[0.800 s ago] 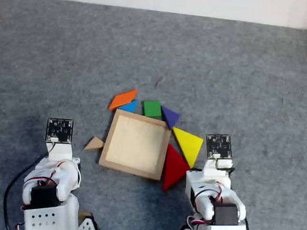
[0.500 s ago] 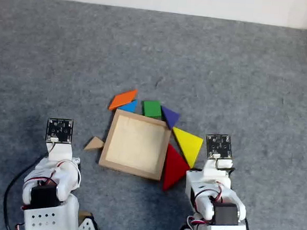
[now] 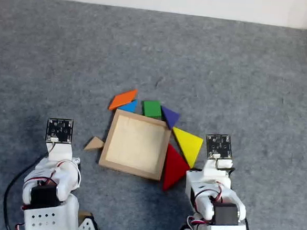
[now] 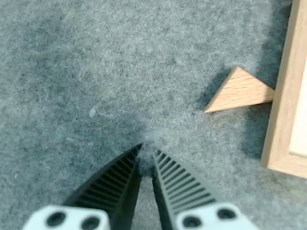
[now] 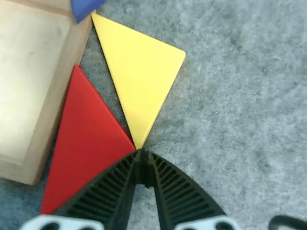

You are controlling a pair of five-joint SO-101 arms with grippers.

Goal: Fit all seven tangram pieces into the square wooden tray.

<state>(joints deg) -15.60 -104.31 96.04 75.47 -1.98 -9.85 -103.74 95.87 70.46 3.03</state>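
Wooden square tray (image 3: 107,141) on grey felt (image 3: 225,72), all seven pieces lying outside it. Along the tray's wall farthest from the arms you have the orange parallelogram (image 3: 123,99), blue triangle (image 3: 129,106), green square (image 3: 152,109) and purple triangle (image 3: 169,116). Against its right wall lies the red triangle (image 3: 174,166), with the yellow triangle (image 3: 188,143) just beyond. These two stand between the tray and your right gripper (image 5: 143,154), clenched on nothing. Off the left wall, the small wooden triangle (image 3: 94,143) lies between the tray and your left gripper (image 4: 147,153), likewise clenched and empty
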